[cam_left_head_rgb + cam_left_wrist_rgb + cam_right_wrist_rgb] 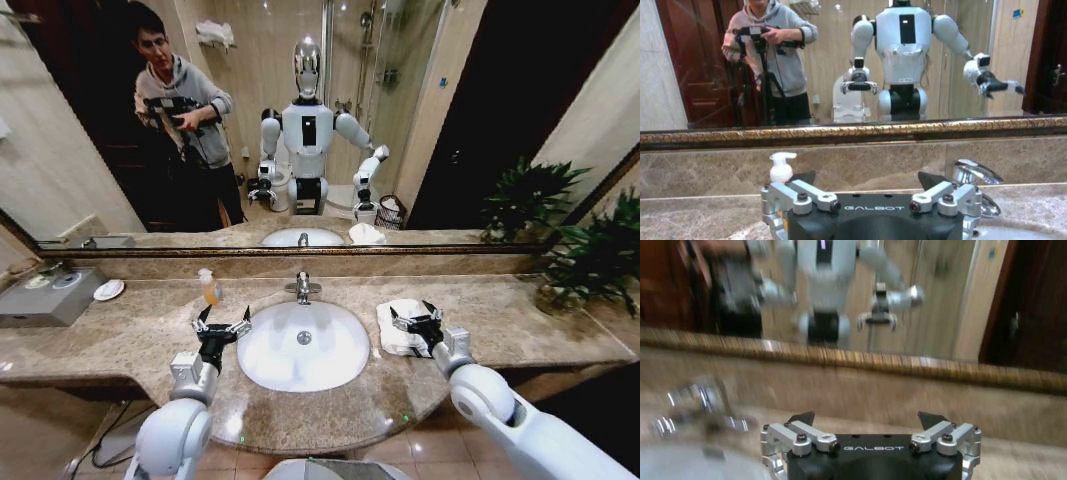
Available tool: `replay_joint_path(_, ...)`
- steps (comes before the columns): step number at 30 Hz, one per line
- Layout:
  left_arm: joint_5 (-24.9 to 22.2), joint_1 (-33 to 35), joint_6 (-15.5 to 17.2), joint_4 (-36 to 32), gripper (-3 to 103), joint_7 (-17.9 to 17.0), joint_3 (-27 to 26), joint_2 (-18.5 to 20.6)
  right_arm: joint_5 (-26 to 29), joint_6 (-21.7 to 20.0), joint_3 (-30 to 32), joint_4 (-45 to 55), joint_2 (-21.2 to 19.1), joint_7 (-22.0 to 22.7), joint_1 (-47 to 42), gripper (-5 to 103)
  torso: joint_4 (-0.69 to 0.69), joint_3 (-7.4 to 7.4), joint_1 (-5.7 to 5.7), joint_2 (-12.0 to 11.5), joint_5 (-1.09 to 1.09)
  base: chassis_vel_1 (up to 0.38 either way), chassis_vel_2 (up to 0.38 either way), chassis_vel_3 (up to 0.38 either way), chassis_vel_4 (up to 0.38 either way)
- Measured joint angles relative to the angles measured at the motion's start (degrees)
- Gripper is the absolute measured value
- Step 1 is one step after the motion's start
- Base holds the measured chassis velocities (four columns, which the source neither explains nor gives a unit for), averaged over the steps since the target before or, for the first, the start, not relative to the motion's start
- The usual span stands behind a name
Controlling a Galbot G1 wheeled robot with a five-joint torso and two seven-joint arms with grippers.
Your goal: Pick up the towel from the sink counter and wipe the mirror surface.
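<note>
The white towel [396,338] lies crumpled on the speckled sink counter [130,335], just right of the oval basin [303,348]. My right gripper [415,313] is over the towel's top, open, with nothing between its fingers; the wrist view shows it open [867,418] facing the backsplash. My left gripper [223,316] hangs open at the basin's left rim, and its wrist view shows it [868,178] pointing at the wall. The wide mirror surface [420,120] rises behind the counter in a thin dark frame [840,134].
A chrome faucet [302,288] stands behind the basin, with a soap pump bottle [209,287] to its left. Farther left are a small white dish [108,290] and a grey box [45,297]. A leafy plant [590,262] fills the counter's right end.
</note>
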Motion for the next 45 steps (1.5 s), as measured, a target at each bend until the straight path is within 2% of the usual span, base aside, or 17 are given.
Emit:
replay_joint_path(4,0.0,0.0,0.0,0.0,100,0.0,0.0,0.01,-3.36,4.23,6.58,3.45,3.99,-1.45,-0.82,100,0.01,0.0,0.0,0.0,-0.01,0.0,0.0,0.0,0.0)
replay_joint_path(5,0.0,0.0,0.0,0.0,100,0.0,0.0,0.01,-3.36,4.23,6.58,3.45,3.99,-1.45,-0.82,100,0.01,0.0,0.0,0.0,-0.01,0.0,0.0,0.0,0.0)
replay_joint_path(8,0.0,0.0,0.0,0.0,100,0.0,0.0,-0.01,-6.25,6.57,11.86,5.69,8.9,-2.63,-3.07,100,0.02,0.0,0.0,0.0,-0.01,0.0,0.0,0.0,0.0)
replay_joint_path(9,0.0,0.0,0.0,0.0,100,0.0,0.0,-0.01,-6.25,6.57,11.86,5.69,8.9,-2.63,-3.07,100,0.02,0.0,0.0,0.0,-0.01,0.0,0.0,0.0,0.0)
replay_joint_path(11,0.0,0.01,0.0,0.0,100,0.0,0.0,0.0,-9.83,8.57,15.58,6.81,12.6,-5.2,-6.07,100,0.0,0.0,0.0,0.0,0.02,0.0,0.0,0.0,0.0)
replay_joint_path(12,0.0,0.01,0.0,0.0,100,0.0,0.0,0.0,-9.83,8.57,15.58,6.81,12.6,-5.2,-6.07,100,0.0,0.0,0.0,0.0,0.02,0.0,0.0,0.0,0.0)
replay_joint_path(15,0.0,0.0,0.0,0.0,100,0.0,0.0,0.01,-14.67,12.58,20.07,8.46,17.45,-8.64,-10.07,100,-0.01,0.0,0.0,0.0,0.0,0.0,0.0,0.0,0.0)
replay_joint_path(16,0.0,0.0,0.0,0.0,100,0.0,0.0,0.01,-14.67,12.58,20.07,8.46,17.45,-8.64,-10.07,100,-0.01,0.0,0.0,0.0,0.0,0.0,0.0,0.0,0.0)
replay_joint_path(18,0.0,0.0,0.0,0.0,100,0.0,0.0,0.0,-15.54,13.97,21.69,10.07,20.35,-10.14,-12.66,100,-0.02,0.0,0.0,0.0,0.0,0.0,0.0,0.0,0.0)
replay_joint_path(20,0.0,0.0,0.0,0.0,100,0.0,0.0,0.0,-16.09,14.34,21.35,11.0,21.93,-10.99,-14.08,100,-0.01,0.0,0.0,0.0,-0.01,0.0,0.0,0.0,0.0)
replay_joint_path(31,0.0,0.0,0.0,0.0,100,0.0,0.0,0.0,-18.43,13.36,17.42,13.52,24.04,-10.84,-13.87,100,0.01,0.0,0.0,0.0,-0.01,0.0,0.0,0.0,0.0)
replay_joint_path(45,0.0,-0.01,0.0,0.0,100,0.0,0.0,0.01,-20.08,15.88,13.54,10.96,28.64,-14.25,-9.32,100,0.0,0.01,0.02,0.0,0.01,0.044,-0.039,-0.044,0.044)
